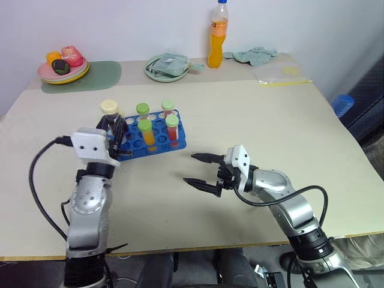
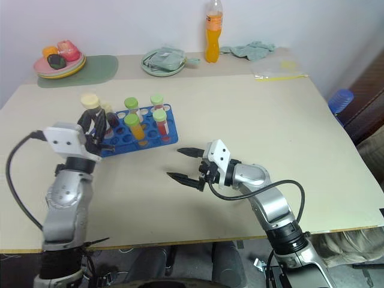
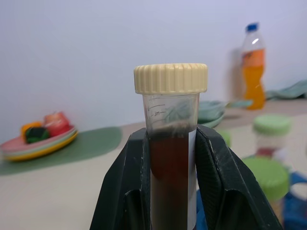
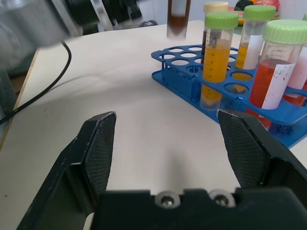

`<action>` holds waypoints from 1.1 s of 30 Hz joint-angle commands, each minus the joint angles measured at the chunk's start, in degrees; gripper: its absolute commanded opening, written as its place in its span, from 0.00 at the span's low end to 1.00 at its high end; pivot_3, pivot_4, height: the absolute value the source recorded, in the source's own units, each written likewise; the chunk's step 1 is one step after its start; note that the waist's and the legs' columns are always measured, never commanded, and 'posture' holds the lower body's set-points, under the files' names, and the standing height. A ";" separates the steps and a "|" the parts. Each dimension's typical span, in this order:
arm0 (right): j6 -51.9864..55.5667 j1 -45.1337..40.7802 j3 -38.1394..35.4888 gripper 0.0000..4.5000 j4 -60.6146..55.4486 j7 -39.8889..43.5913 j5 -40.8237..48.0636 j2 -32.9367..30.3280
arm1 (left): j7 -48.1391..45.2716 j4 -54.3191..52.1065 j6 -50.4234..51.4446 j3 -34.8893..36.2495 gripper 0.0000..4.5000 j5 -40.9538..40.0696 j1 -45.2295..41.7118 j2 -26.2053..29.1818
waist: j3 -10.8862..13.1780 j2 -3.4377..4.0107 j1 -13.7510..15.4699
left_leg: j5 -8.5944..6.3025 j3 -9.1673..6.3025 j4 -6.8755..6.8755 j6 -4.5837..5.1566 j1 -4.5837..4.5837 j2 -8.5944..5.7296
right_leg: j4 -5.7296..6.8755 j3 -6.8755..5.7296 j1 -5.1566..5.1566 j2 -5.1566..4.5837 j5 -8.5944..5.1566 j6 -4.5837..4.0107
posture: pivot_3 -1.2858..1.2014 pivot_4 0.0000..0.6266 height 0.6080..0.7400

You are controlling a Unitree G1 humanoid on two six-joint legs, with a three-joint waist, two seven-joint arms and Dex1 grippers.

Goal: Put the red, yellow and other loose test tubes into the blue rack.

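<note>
Your left gripper (image 1: 113,128) has its jaws clamped on a tube with a cream cap (image 3: 171,143) holding dark brown liquid, upright, raised over the left end of the blue rack (image 1: 157,141); from the right wrist view its lower end hangs clear above the empty holes there. The rack sits on the left half of the table (image 1: 252,120), well in from every edge, and four green-capped tubes (image 1: 144,127) stand in it, orange and red liquid inside, grouped toward its right end, and a cream-capped one at the back left, so the other holes on the left end are open. Your right gripper (image 1: 201,171) hovers over bare tabletop just right of and nearer than the rack, pointing left toward it, jaws wide apart and holding nothing. Open table runs from there to the right edge and the near edge. Along the far edge you have a stack of plates with toy food (image 1: 63,71), a green dish (image 1: 166,67), an orange drink bottle (image 1: 218,36) and a cloth (image 1: 252,55)
</note>
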 commanded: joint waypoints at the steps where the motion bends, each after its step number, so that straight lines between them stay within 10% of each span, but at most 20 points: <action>1: -0.71 0.21 -0.85 0.83 -2.21 -1.15 -0.08 0.25 | 1.38 2.31 -3.93 -1.14 0.16 2.85 -0.67 -0.83 | 0.00 0.00 0.05 | 0.00 0.00 0.01 0.00 0.00 0.00 | 0.00 0.00 0.01 0.00 0.00 0.00 | 0.52 0.24 1.00; 18: -0.68 0.58 -0.83 0.83 -2.95 -2.35 0.37 0.10 | 0.01 8.94 -2.76 -1.34 0.16 -0.90 -4.01 -3.78 | -0.01 0.00 0.17 | 0.00 -0.07 0.04 0.00 0.00 -0.03 | -0.01 -0.05 0.07 -0.02 0.00 0.01 | 0.52 0.24 1.00; 24: -0.28 0.29 -1.91 0.83 -3.68 -2.50 0.92 -0.29 | 0.65 1.54 0.14 -0.28 0.83 -2.17 -1.08 -4.17 | -0.01 0.00 -0.04 | 0.00 -0.09 0.03 0.00 0.00 -0.02 | -0.01 -0.05 0.06 -0.01 0.00 0.02 | 0.52 0.24 1.00; 33: 7.77 0.18 -10.32 0.83 -9.05 1.40 8.91 -9.27 | -7.40 -16.75 15.24 13.18 0.83 -22.13 8.27 5.93 | 0.00 0.01 -0.01 | -0.01 -0.18 0.01 0.02 0.01 0.05 | -0.02 -0.03 0.05 0.02 -0.01 0.00 | 0.52 0.24 1.00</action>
